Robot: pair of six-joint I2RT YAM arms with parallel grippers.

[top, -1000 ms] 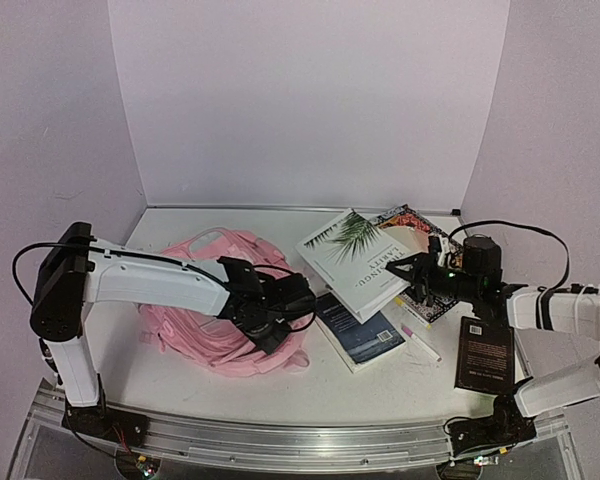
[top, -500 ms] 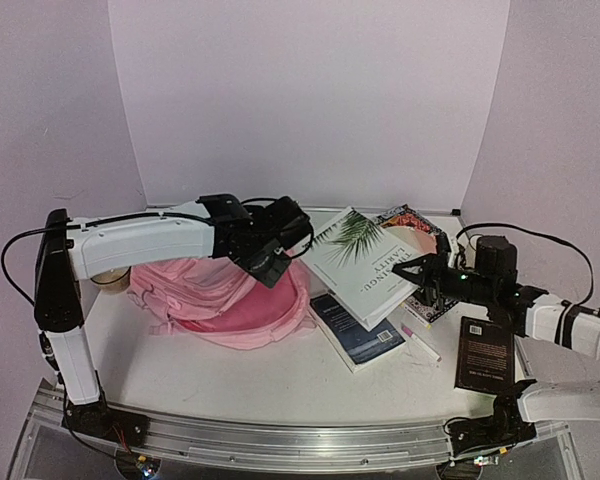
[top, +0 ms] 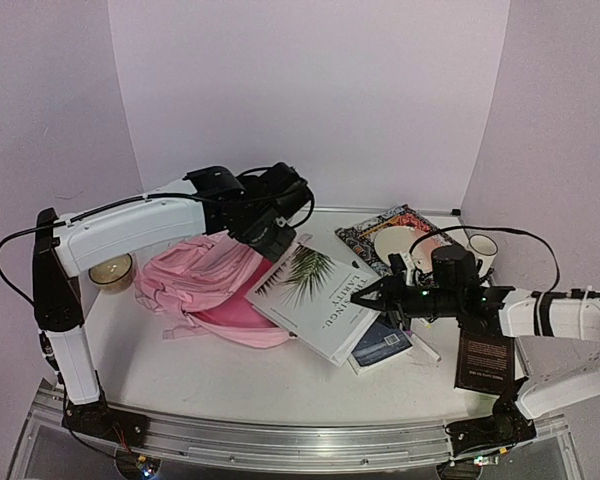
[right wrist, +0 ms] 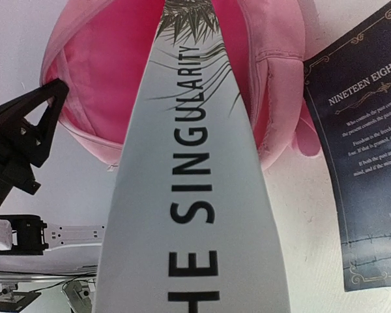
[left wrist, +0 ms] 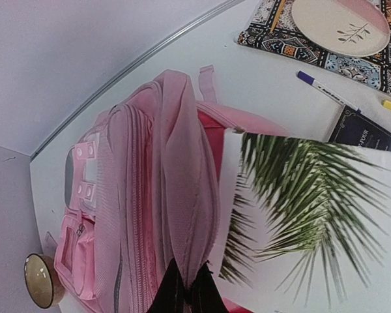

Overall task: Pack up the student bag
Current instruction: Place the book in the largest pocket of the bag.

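Top external view: the bag, soft pink fabric with ribbed seams, slumps at 9 o'clock of the table, its top flap pulled up toward 12. In the left wrist view, the left gripper has its jaws pinched tight on a fold of that flap, so the mouth gapes and a deeper pink lining shows. A flat white book, glossy, printed with a green palm frond and black capitals, lies tilted at the centre. Its far corner is inside the mouth and the rest is outside. The right gripper, at 3 o'clock of the book, has its jaws part-way apart, clamped on the near corner. In the right wrist view the left gripper shows at 9 o'clock; the book hides the right gripper's fingers. A blue book lies half covered beneath. At 1 o'clock a patterned mat bears a pale plate, partly hidden. A round cup sits at 9 o'clock of the bag, contents unclear
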